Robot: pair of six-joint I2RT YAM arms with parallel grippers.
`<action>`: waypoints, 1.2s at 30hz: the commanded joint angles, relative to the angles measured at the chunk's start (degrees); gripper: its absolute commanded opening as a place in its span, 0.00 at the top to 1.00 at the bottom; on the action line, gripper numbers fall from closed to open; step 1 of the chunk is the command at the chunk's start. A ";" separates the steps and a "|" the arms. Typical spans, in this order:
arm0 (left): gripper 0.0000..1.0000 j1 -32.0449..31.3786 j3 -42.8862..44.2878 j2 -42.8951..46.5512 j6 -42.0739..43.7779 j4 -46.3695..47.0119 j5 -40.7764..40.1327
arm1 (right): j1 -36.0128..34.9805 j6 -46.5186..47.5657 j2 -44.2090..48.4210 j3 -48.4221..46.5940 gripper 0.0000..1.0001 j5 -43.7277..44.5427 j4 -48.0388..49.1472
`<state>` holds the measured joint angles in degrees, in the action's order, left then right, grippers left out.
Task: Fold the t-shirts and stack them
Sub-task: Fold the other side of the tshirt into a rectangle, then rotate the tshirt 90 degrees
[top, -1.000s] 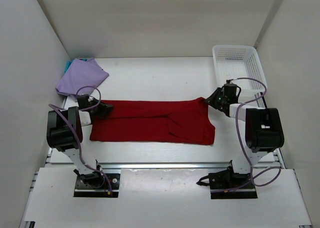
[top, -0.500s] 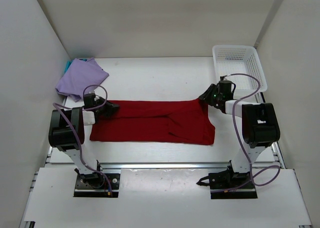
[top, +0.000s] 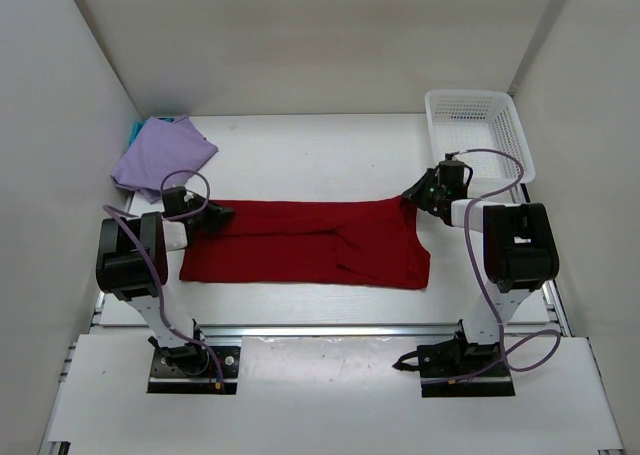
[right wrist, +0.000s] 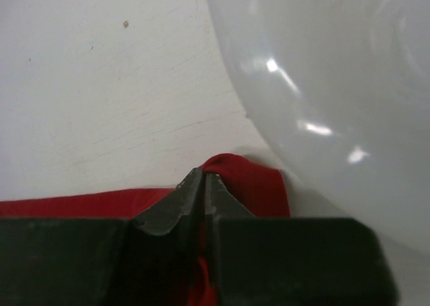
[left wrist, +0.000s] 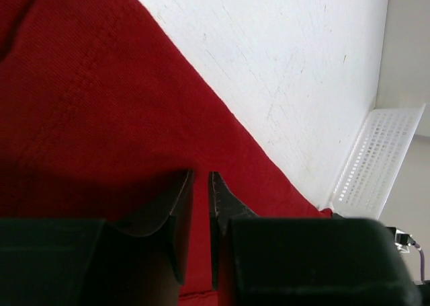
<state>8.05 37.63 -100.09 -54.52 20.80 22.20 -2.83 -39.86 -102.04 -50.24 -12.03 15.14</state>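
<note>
Bright red cloth t-shirt (top: pixel 305 243) lies spread flat across the middle of the white table (top: pixel 320 155), long side running left to right, with a fold crease right of centre.

My left gripper (top: pixel 215 216) sits low on the shirt's far-left corner. In the left wrist view its fingers (left wrist: pixel 176 208) are drawn nearly together. The thin slit between them shows red cloth beneath, but they do not pinch the fabric.

My right gripper (top: pixel 411 197) sits at the far-right corner. In the right wrist view its fingers (right wrist: pixel 168 215) are pressed together on a small raised bump of red cloth at the shirt's edge.

Pale lavender cloth t-shirt (top: pixel 163 152) lies in the far-left corner of the table, on top of a teal cloth t-shirt (top: pixel 135 131), of which only an edge shows.

White plastic mesh basket (top: pixel 432 125) stands at far right, just beyond my right gripper and apart from the red cloth.
</note>
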 commanded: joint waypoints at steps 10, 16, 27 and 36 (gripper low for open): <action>0.76 5.91 1.22 -1.42 0.39 0.82 1.09 | 2.74 -1.19 2.81 -0.47 1.00 5.45 2.61; 0.76 5.92 1.57 -1.77 0.91 -0.05 0.84 | 4.85 0.57 2.02 -2.93 0.93 6.50 2.97; 0.77 5.67 1.22 0.25 -1.37 1.96 2.24 | 3.71 -0.31 8.07 2.77 0.77 7.83 3.13; 0.74 -4.96 1.22 9.65 1.52 -0.32 -1.80 | -7.01 5.31 8.62 -0.21 1.00 -4.39 0.51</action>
<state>6.61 38.41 -94.98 -54.83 20.40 22.20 -7.77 -36.95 -92.40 -48.82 -10.70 13.91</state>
